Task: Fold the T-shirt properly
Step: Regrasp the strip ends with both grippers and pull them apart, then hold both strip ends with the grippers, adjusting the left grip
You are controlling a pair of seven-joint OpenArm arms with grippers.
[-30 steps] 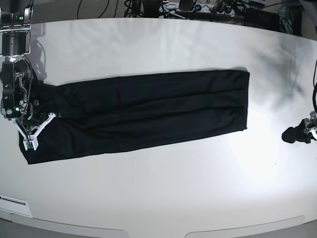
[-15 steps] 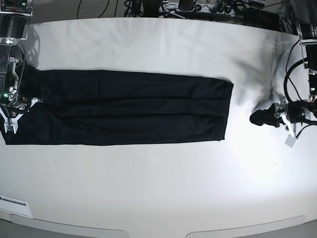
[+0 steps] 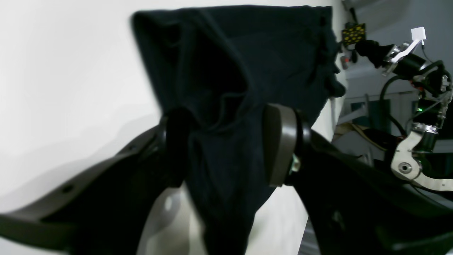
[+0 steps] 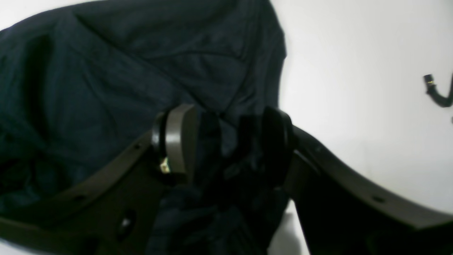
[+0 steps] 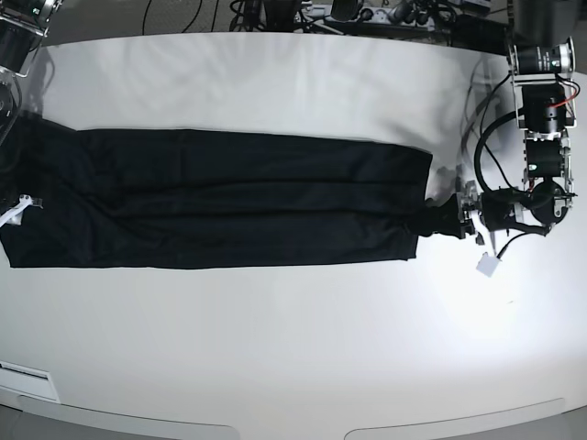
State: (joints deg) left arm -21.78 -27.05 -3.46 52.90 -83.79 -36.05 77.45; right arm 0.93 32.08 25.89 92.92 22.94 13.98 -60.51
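While the T-shirt lies as a long, narrow black band across the middle of the base view, running from the far left edge to right of centre on the white table, we see one claw at each of its short ends. Its long edges run nearly level, with faint lengthwise creases along the cloth.

At the right of the base view the left gripper hovers well above the table at the shirt's right end, its dark fingers reaching over the lower corner of the cloth. In the left wrist view we find the left gripper with its jaws standing half open — black fabric passes up between the two pads, bunched into soft folds in the middle of the frame, and the pads do not press together on it. Whether either pad touches the cloth we cannot tell. Beyond the fabric, white table fills the left half of that frame.

At the far left edge of the base view only a white bracket of the right gripper shows, over the shirt's left end. In the right wrist view the right gripper also has its jaws parted — crumpled dark cloth sits between the pads and spreads over the upper left of the frame. The cloth looks loose there, not pinched.
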